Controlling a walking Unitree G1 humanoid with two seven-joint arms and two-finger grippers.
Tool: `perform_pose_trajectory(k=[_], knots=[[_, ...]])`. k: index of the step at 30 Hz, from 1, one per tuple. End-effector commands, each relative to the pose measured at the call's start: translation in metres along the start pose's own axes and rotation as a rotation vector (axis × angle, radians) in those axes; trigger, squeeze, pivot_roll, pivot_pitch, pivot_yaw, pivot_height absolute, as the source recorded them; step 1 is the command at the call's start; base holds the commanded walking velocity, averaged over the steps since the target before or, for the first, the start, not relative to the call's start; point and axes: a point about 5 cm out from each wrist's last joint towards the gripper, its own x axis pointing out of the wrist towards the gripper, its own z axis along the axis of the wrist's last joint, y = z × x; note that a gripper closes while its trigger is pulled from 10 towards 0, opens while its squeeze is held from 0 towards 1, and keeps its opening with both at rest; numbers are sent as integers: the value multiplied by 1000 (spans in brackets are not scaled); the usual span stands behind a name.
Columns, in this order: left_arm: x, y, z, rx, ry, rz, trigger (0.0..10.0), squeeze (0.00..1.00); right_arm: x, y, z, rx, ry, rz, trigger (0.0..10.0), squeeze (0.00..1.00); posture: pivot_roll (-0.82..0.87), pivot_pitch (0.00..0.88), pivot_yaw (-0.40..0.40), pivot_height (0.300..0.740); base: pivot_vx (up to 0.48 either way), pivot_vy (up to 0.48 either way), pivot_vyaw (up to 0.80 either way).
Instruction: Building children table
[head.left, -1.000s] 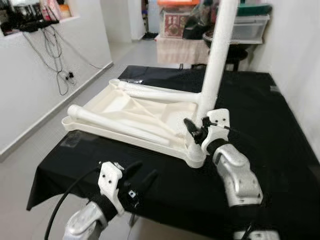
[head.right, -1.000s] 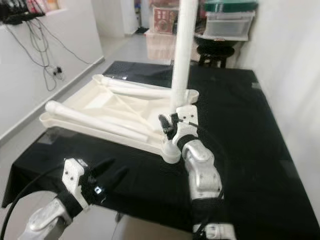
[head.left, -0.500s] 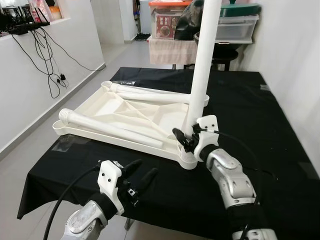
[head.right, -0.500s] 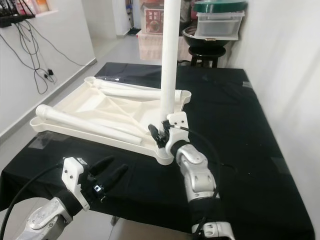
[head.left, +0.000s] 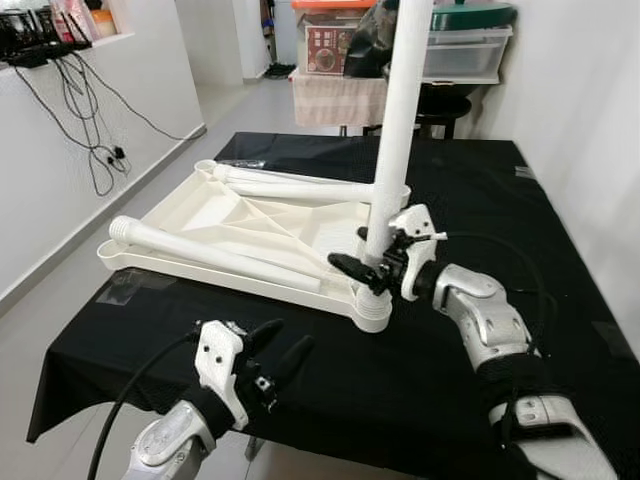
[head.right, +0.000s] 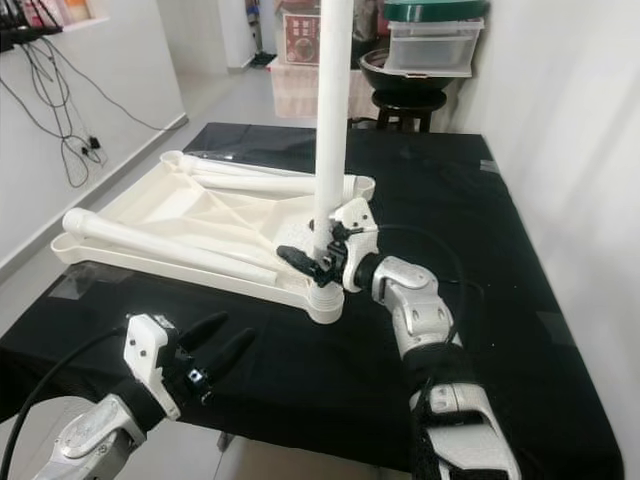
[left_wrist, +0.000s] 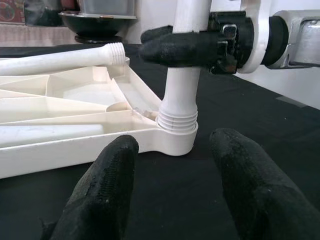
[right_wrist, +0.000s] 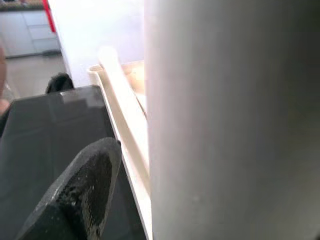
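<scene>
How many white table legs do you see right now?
4: one upright white plastic leg in the near corner socket, the right gripper open around it; three loose legs lying on the upturned tabletop, one near and two far. More may be hidden.

Upright white leg (left_wrist: 181, 85) in the tabletop's (left_wrist: 75, 145) corner socket (right gripper (left_wrist: 175, 47) open around it).

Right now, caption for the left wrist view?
Right gripper open around the upright leg at the tabletop's corner socket; left gripper open.
</scene>
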Motion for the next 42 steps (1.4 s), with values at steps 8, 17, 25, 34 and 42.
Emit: perform_pose_trajectory(k=[8, 17, 25, 34, 42], knots=[[0, -1, -2, 1, 6, 1, 10000, 0, 4, -8, 4, 26, -22, 48, 0, 0, 28, 4, 6, 740, 0, 0, 0], [1, -2, -2, -5, 4, -2, 10000, 0, 0, -15, 4, 16, -25, 54, 0, 0, 13, 10, 1, 740, 0, 0, 0], [-2, -1, -1, -4, 1, 7, 10000, 0, 3, -4, -22, 71, 24, -534, 0, 0, -2, 25, -5, 740, 0, 0, 0], [0, 3, -3, -8, 0, 20, 10000, 0, 15, 31, -34, 81, -7, -654, 0, 0, -9, 2, 8, 740, 0, 0, 0], [0, 4, -3, -3, -7, 44, 10000, 0, 24, 23, -22, 66, -24, -549, 10000, 1000, 4, 0, -2, 740, 0, 0, 0]])
